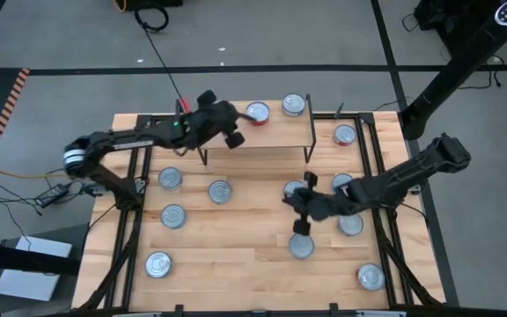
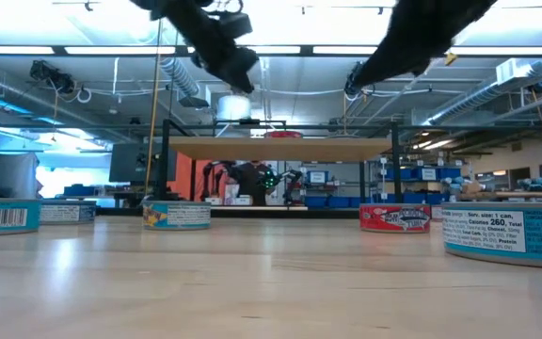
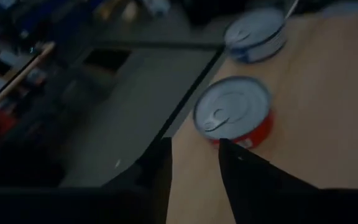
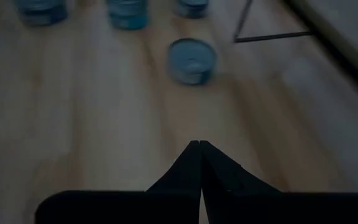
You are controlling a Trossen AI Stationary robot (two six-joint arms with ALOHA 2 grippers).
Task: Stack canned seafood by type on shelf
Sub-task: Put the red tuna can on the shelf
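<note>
I have the left arm stretched over the shelf (image 1: 258, 132), its gripper (image 1: 233, 132) hanging just beside a red tin (image 1: 257, 113) with the fingers (image 3: 241, 180) parted and holding nothing. The right arm reaches across the table (image 1: 236, 264) with its gripper (image 1: 299, 210) pinched closed and empty above the boards. I count two tins on the shelf and ten down on the table.
</note>
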